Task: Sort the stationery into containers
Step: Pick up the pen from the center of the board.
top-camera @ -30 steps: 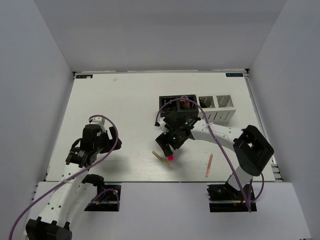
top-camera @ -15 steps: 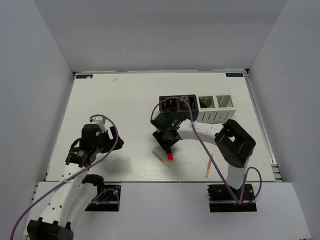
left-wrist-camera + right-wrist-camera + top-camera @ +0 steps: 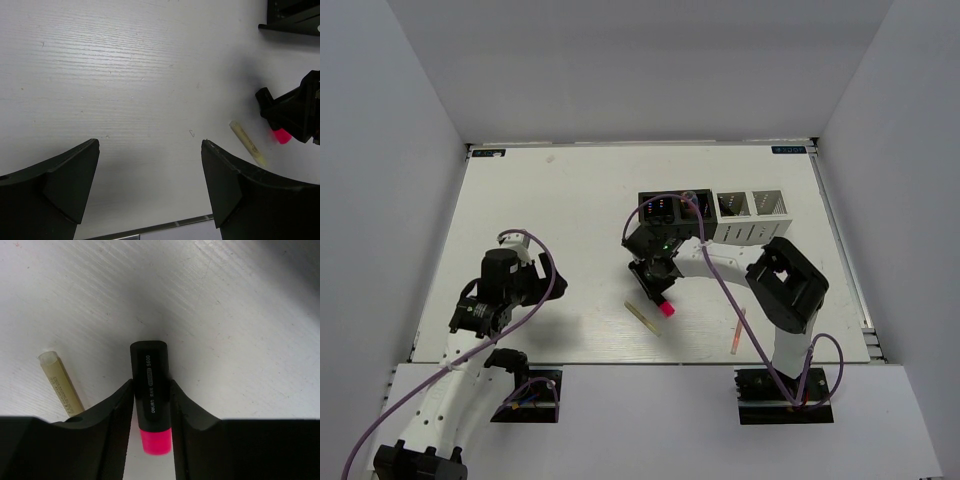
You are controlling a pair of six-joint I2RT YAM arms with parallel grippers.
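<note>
A black highlighter with a pink cap [image 3: 150, 385] lies on the white table, and my right gripper [image 3: 151, 390] is shut on its barrel, a jaw pressed to each side. From above, the pink cap [image 3: 666, 309] pokes out below the right gripper [image 3: 657, 292]. A beige stick [image 3: 61, 382] lies just left of it, untouched. A thin salmon stick [image 3: 737, 332] lies near the front edge. The containers [image 3: 715, 210], two black and two white mesh cups, stand in a row behind. My left gripper [image 3: 150, 185] hangs open over bare table at the left.
The left wrist view shows the beige stick [image 3: 247, 142] and a corner of a black cup [image 3: 292, 15] off to its right. The right arm's elbow [image 3: 785, 285] rises over the table's right side. Grey walls enclose the table on three sides.
My right gripper has come down over the pink highlighter and closed on it, nudging the cap slightly up and right. The right elbow swung left. The left arm stayed put.
</note>
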